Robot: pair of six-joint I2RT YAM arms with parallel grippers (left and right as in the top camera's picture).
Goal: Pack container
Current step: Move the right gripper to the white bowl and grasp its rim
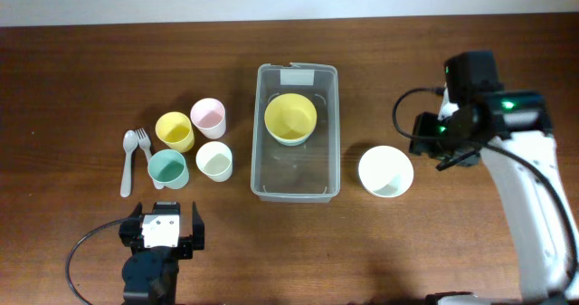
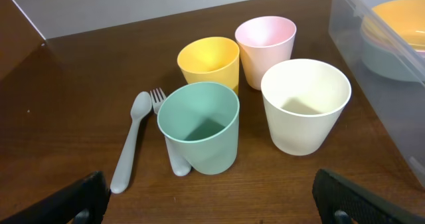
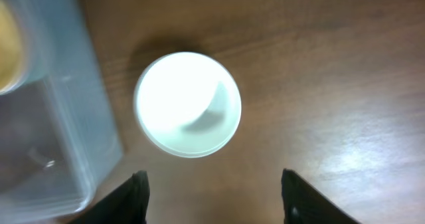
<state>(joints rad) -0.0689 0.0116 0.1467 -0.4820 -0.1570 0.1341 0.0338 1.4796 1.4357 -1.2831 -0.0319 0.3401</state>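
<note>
The clear container [image 1: 258, 174] stands mid-table with a pale label at its far end. A yellow bowl [image 1: 290, 118] nested on a pale green one sits inside; both show in the left wrist view [image 2: 398, 24]. A white bowl [image 1: 385, 171] stands right of the container and shows in the right wrist view [image 3: 188, 103]. My right gripper [image 3: 214, 201] is open above the table, just right of that bowl. My left gripper [image 2: 206, 201] is open, low, near the front edge, short of the cups. The container wall shows in both wrist views [image 2: 372, 64] [image 3: 60, 117].
Left of the container stand a yellow cup [image 1: 175, 131], a pink cup [image 1: 207, 117], a green cup [image 1: 167, 169] and a cream cup [image 1: 215, 160]. A grey spoon [image 1: 128, 160] and fork [image 1: 143, 142] lie beside them. The same items show in the left wrist view [image 2: 199, 124].
</note>
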